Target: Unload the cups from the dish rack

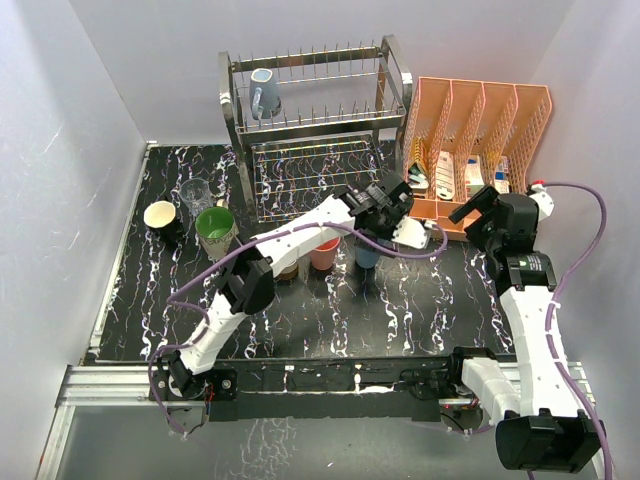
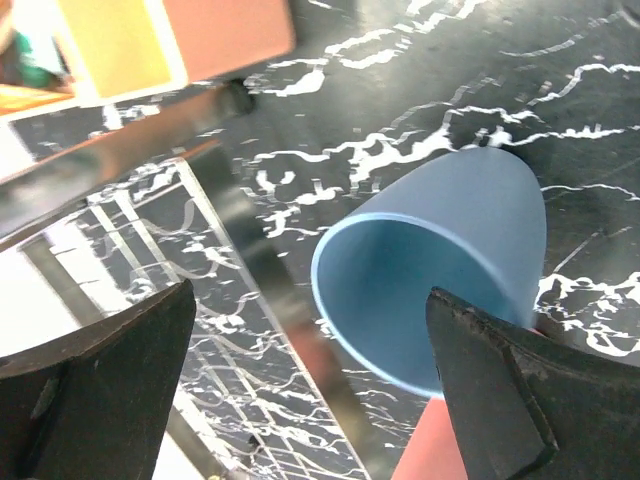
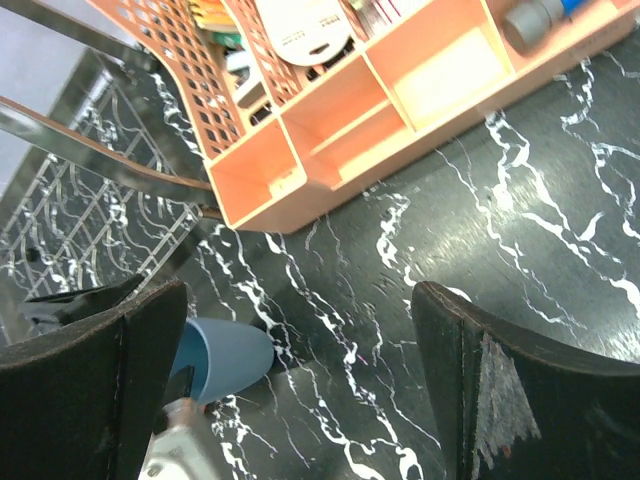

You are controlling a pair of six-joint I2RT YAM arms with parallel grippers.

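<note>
1. left wrist view: the left pincer (image 2: pixel 310 295) is spread wide, with the light-blue tumbler (image 2: pixel 440 260) between its fingers and the mouth facing the camera. the tumbler is right up against the finger (image 2: pixel 500 400) on the right of that view, but there's a big gap on the other side, so nothing's clamped.
2. my read is that this is the drop-off. the tumbler is down at the desk (image 1: pixel 400 310), just in front of the dish rack (image 1: pixel 320 124) and right beside the pink cup (image 1: pixel 323 253). can't tell if it's sitting flat or leaning.
3. the spot makes sense. the green mug (image 1: pixel 215 228), cream cup (image 1: pixel 160 215) and clear glass (image 1: pixel 195 192) stand in a loose group further left, so the unloaded cups sit out front of the rack where both arms can reach.
4. the only cup i can see in the rack is the grey-blue mug (image 1: pixel 264 95), on the top tier.
5. the left arm is stretched way out, diagonally across the desk from its base, with the wrist tipped down over the tumbler.
6. the right pincer (image 3: pixel 300 295) hangs open and empty over bare desk near the orange organizer (image 3: pixel 330 130), with its arm reaching up the right side, out of the way.
</note>
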